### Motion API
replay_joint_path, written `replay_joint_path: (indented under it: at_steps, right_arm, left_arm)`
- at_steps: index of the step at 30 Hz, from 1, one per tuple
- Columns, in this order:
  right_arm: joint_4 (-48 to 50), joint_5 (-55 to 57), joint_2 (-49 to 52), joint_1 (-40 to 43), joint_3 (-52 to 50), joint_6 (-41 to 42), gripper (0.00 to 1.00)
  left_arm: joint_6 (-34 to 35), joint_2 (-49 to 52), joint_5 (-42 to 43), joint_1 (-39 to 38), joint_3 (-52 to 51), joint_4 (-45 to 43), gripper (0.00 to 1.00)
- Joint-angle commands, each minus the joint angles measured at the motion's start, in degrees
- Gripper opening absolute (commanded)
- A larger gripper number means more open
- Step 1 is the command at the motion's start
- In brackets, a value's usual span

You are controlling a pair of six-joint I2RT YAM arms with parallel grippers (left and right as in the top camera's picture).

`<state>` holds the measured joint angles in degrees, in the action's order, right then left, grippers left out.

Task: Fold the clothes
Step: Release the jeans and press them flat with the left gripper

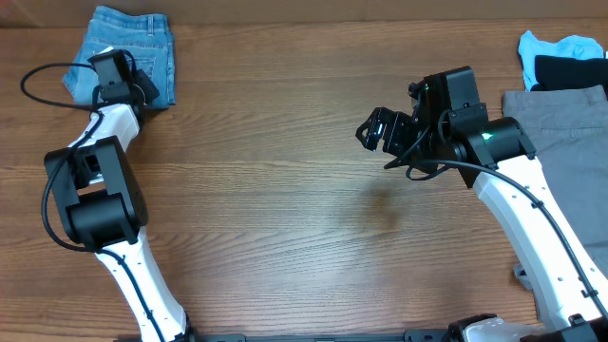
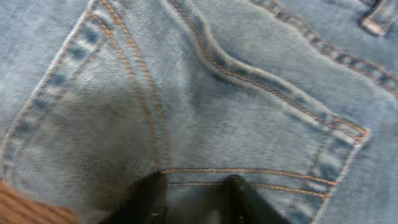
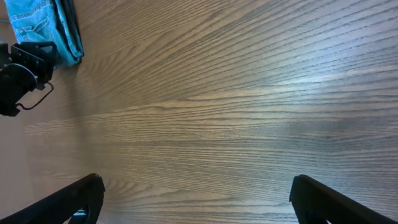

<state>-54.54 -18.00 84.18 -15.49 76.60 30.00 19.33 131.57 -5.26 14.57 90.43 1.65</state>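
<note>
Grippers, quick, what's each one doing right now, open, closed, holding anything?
Left gripper: partly apart, down on the jeans; whether it grips them cannot be told.
Right gripper: open, holding nothing, above the table.

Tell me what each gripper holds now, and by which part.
Right gripper: open, holding nothing. Left gripper: down on the jeans at a back pocket; whether it pinches the denim cannot be told.
</note>
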Motion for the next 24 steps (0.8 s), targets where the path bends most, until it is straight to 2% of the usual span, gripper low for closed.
replay_joint_path:
  at_steps: [1,9,13,16,19,24]
  right_arm:
    - [0.2,-0.1,0.2,-0.3,0.3,0.0,1.00]
    - [-0.3,-0.1,0.2,-0.3,0.3,0.0,1.00]
    - [-0.2,-0.1,0.2,-0.6,0.3,0.0,1.00]
    - [-0.2,-0.1,0.4,-0.6,0.3,-0.3,1.00]
    - [0.0,-0.1,0.7,-0.7,0.3,-0.3,1.00]
    - [-0.1,-0.1,0.8,-0.7,0.3,-0.2,1.00]
  left_arm:
    - [-0.8,-2.3,-0.7,-1.1,-0.2,2.4,0.57]
    - [-0.8,-8.1,-4.5,-1.0,-0.3,4.2,0.61]
    - [-3.1,-8.1,-5.4,-0.9,-0.3,4.8,0.61]
    - [-3.1,-8.1,-8.9,-0.4,-0.3,5.4,0.56]
    - [-5.0,-7.9,-8.9,1.1,-0.3,6.1,0.50]
    - [-5.2,-5.8,-8.7,2.6,-0.3,7.0,0.49]
